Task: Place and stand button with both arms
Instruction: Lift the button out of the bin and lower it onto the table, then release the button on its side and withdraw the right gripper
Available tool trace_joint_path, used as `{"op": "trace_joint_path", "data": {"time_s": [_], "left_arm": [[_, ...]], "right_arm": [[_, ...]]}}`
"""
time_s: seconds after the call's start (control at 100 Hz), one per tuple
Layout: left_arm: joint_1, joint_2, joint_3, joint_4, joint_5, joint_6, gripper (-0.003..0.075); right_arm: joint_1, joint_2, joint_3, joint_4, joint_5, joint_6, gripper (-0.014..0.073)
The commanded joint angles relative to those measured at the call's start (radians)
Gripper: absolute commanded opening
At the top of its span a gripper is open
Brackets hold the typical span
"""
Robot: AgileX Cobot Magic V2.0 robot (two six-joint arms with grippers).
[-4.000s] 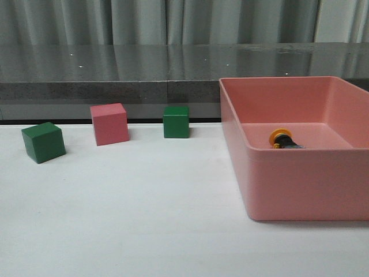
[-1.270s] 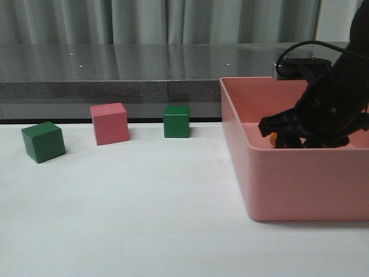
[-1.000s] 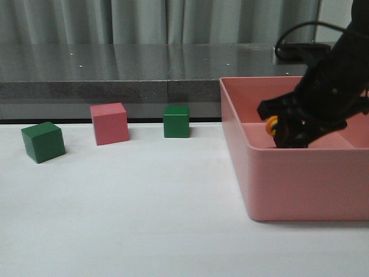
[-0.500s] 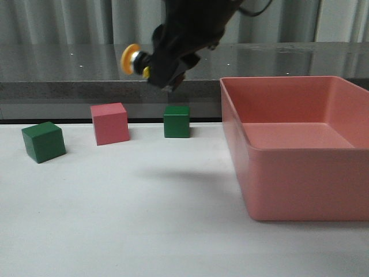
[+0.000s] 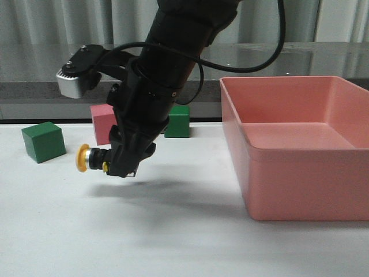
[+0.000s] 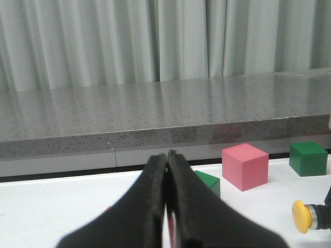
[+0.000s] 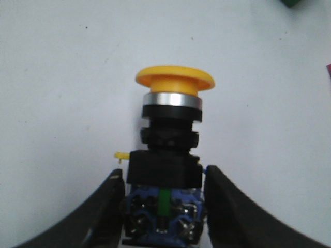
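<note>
My right gripper is shut on the button by its bluish base block and holds it just above the white table, lying sideways with the yellow cap pointing left. In the right wrist view the button stands out between the two fingers, which clamp its base at the gripper. The button's yellow cap also shows at the edge of the left wrist view. My left gripper is shut and empty, well above the table; it does not show in the front view.
A green cube, a pink cube and a second green cube stand along the table's far side. A large pink bin stands at the right. A grey ledge and curtains lie behind.
My right gripper took the button out of the pink bin, carried it left across the table and lowered it from ledge height to just above the table near the pink cube.
</note>
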Motion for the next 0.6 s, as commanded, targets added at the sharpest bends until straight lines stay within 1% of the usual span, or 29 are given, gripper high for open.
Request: {"op": "trace_joint_path", "data": {"time_s": [0.0,0.09,0.16,0.2,0.34,0.41,0.48,0.52,0.53,0.55,0.58,0.59], "left_arm": [[0.004,-0.029,0.045,-0.008,-0.078,-0.007,-0.0020],[0.004,-0.029,0.045,-0.008,-0.078,-0.007,-0.0020],[0.004,-0.029,0.045,-0.008,-0.078,-0.007,-0.0020],[0.004,-0.029,0.045,-0.008,-0.078,-0.007,-0.0020],[0.004,-0.029,0.045,-0.008,-0.078,-0.007,-0.0020],[0.004,-0.029,0.045,-0.008,-0.078,-0.007,-0.0020],[0.004,-0.029,0.045,-0.008,-0.078,-0.007,-0.0020],[0.004,-0.029,0.045,-0.008,-0.078,-0.007,-0.0020],[0.004,-0.029,0.045,-0.008,-0.078,-0.007,-0.0020],[0.004,-0.029,0.045,-0.008,-0.078,-0.007,-0.0020],[0.004,-0.029,0.045,-0.008,-0.078,-0.007,-0.0020],[0.004,-0.029,0.045,-0.008,-0.078,-0.007,-0.0020]], "right_arm": [[0.002,-0.055,-0.038,0.028,-0.023,-0.017,0.0293],[0.002,-0.054,-0.038,0.028,-0.029,-0.016,0.0482],[0.001,-0.054,-0.038,0.028,-0.034,-0.016,0.0570],[0.001,-0.054,-0.038,0.028,-0.033,-0.016,0.0583],[0.001,-0.068,-0.038,0.028,-0.008,-0.002,0.0561],[0.001,-0.092,-0.038,0.028,0.016,0.048,0.0510],[-0.001,-0.130,-0.038,0.028,0.040,0.115,0.0398],[-0.003,-0.152,-0.038,0.027,0.053,0.152,0.0303],[-0.003,-0.162,-0.038,0.027,0.058,0.158,0.0268],[-0.005,-0.177,-0.038,0.027,0.067,0.174,0.0231],[-0.009,-0.197,-0.038,0.027,0.077,0.191,0.0135],[-0.010,-0.203,-0.038,0.027,0.079,0.199,0.0116]]}}
